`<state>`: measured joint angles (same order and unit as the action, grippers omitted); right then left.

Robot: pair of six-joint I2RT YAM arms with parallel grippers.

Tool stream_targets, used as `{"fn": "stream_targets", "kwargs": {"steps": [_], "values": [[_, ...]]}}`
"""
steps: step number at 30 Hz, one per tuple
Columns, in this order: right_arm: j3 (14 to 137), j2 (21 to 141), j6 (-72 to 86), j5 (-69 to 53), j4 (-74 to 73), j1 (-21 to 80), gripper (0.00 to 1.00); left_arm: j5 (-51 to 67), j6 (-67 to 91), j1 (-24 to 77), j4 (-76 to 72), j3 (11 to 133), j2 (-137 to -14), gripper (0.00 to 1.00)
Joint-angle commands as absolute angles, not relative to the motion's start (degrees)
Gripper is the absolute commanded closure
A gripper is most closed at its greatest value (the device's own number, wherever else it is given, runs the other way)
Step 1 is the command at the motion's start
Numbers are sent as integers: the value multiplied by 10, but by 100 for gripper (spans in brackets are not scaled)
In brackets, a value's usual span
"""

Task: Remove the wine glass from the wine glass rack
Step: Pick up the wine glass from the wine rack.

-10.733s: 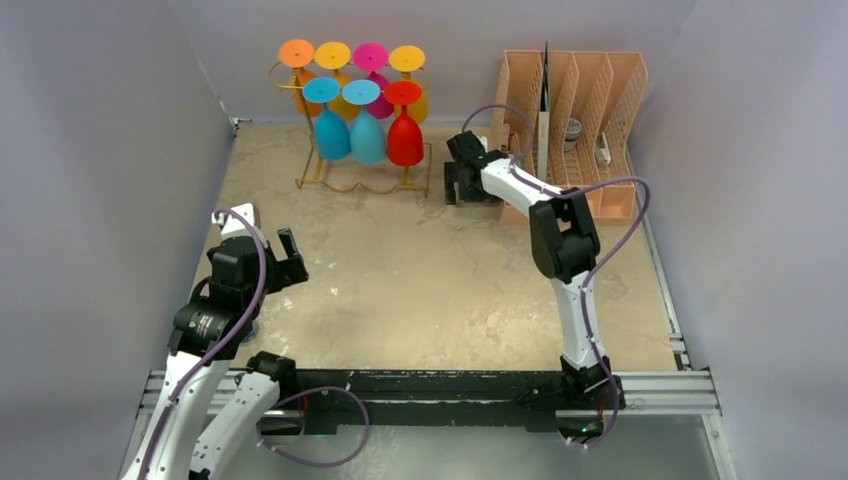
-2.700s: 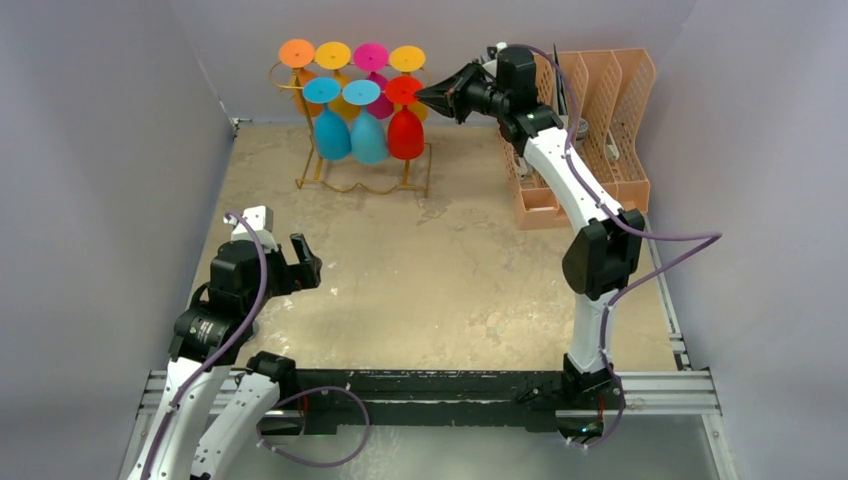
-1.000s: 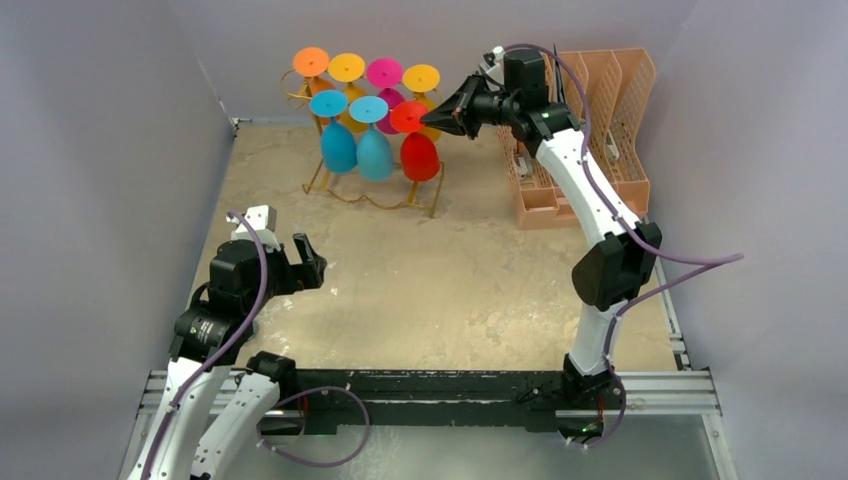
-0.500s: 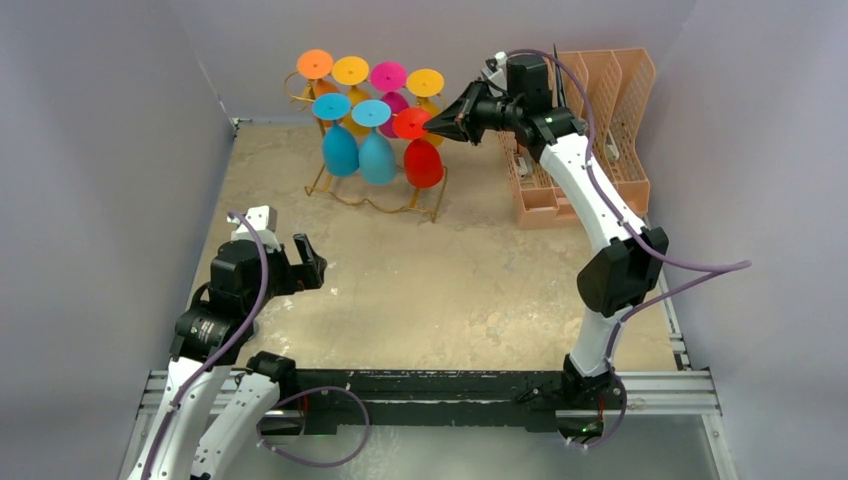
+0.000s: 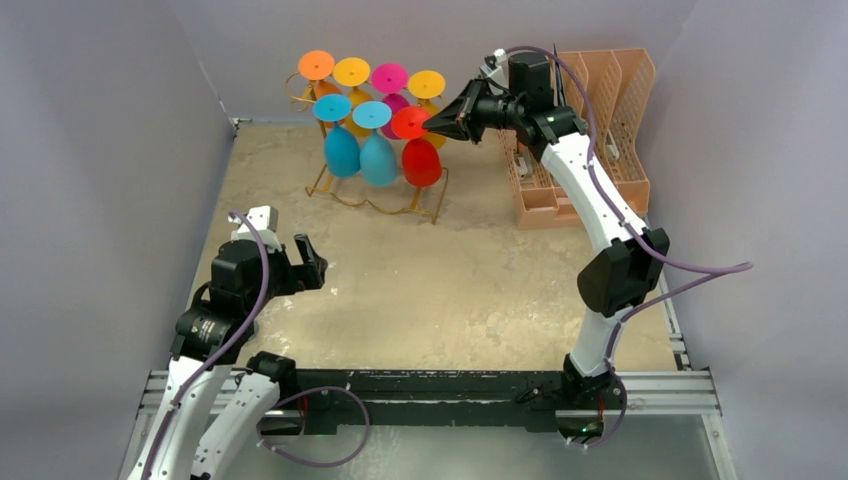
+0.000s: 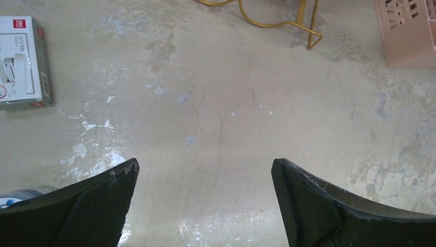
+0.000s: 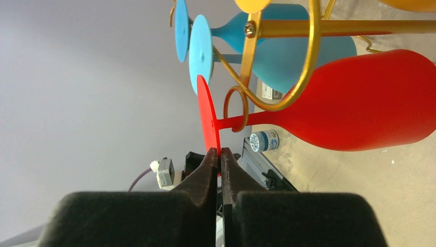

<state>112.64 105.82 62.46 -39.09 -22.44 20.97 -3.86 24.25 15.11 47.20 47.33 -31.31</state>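
- The right pincer pinched the foot rim of the red wine glass, hanging on the gold rack.
- The left pincer stood spread above the bench.

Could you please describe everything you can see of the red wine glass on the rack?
The red wine glass is opaque, matte, plastic-looking: a round bowl, thin stem and flat disc foot. It hangs upside down, foot uppermost, at the right end of the front row of the gold wire wine glass rack, its stem threaded through a curled loop. The right claw is shut on the foot's edge.
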Motion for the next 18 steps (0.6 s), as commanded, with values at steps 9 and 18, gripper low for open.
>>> {"fn": "stream_targets", "kwargs": {"steps": [9,18], "values": [[1190,1079,578,-473,-243,215,100,-17,225,149,443,471,-322,0],[1197,1073,527,-460,-293,216,100,-14,223,149,442,471,-324,0]]}}
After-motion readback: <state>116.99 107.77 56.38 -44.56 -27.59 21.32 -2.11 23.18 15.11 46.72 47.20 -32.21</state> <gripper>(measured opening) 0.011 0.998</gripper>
